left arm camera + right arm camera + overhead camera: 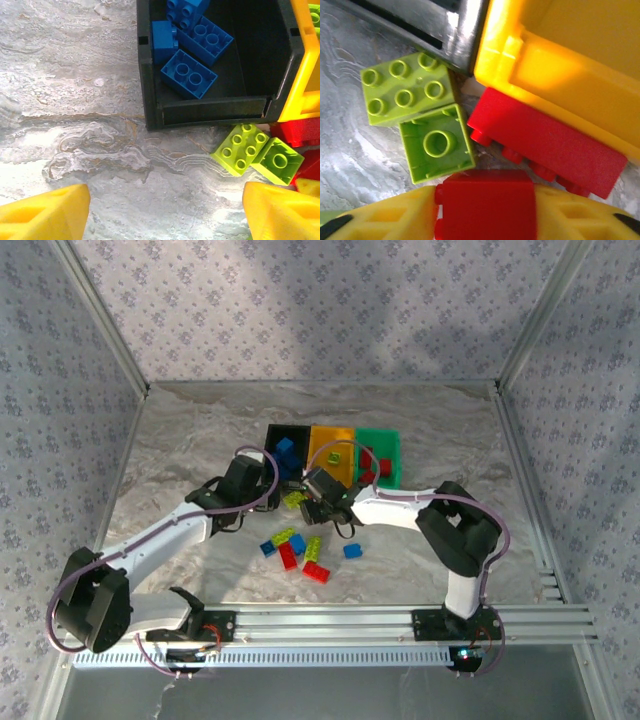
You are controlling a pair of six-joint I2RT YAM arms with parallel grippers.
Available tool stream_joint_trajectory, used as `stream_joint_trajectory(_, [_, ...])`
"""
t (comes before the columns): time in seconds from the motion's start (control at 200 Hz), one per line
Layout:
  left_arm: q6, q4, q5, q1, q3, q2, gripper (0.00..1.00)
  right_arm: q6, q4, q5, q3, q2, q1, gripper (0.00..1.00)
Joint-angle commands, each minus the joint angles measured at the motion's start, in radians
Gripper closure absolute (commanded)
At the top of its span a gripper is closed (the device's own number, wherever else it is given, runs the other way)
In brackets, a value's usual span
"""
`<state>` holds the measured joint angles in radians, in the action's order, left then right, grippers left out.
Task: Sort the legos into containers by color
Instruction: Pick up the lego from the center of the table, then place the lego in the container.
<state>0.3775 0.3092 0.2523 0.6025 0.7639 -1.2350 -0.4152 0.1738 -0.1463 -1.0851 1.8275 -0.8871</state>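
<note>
Clamped in the right gripper (487, 212): a small red studded plastic brick (487, 195), squeezed from studded top to underside between the yellow fingers (390, 220), a firm hold for carrying. Possibly clear of the marbled grey table (350, 150); hard to judge from so close.

Just beyond, at two o'clock in the right wrist view, a longer red plastic brick (550, 142), lying tight along the outer wall of the orange-yellow rectangular plastic bin (560, 65) and so awkward to pinch. At ten o'clock, two lime-green studded plastic bricks (405, 90), touching each other, one studs up and one hollow side up, just beside the corner of the black rectangular plastic bin (150, 75).

Spread wide and holding nothing: the left gripper (162, 215), raised over bare table at seven o'clock from the black bin, probably kept out of the other arm's way. Inside that bin, several blue studded plastic bricks (190, 75), evidently blue's home.

From above, three bins side by side, with the green rectangular plastic bin (378, 437) at the three o'clock end, red already in it, lime green in the middle one. Hence the likely trip for the held brick: toward two o'clock, across the orange-yellow bin, into green.

Left to sort: a loose cluster of red, blue and lime bricks (288, 556) at six o'clock from the bins. Roughly half done, by the look.
</note>
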Motion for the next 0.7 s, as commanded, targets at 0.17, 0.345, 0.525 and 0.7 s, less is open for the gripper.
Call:
stream_joint_trajectory(0.17, [-0.008,-0.022,0.014,0.005,-0.026,0.029,0.21,-0.002,0.056,-0.051,0.037,-0.103,-0.003,0.57])
stream_joint_trajectory(0.345, [0.001,-0.036,-0.004,0.005,-0.034,0.029,0.21,0.023,0.105,-0.102,0.064,-0.283,0.037,0.56])
stream_joint_trajectory(0.525, [0.019,-0.059,-0.031,0.011,-0.047,0.021,0.21,0.047,0.122,-0.08,0.094,-0.411,0.192,0.54])
stream_joint_trajectory(0.7, [0.038,-0.067,-0.051,0.03,-0.058,0.015,0.21,0.054,0.08,-0.001,0.097,-0.417,0.347,0.53])
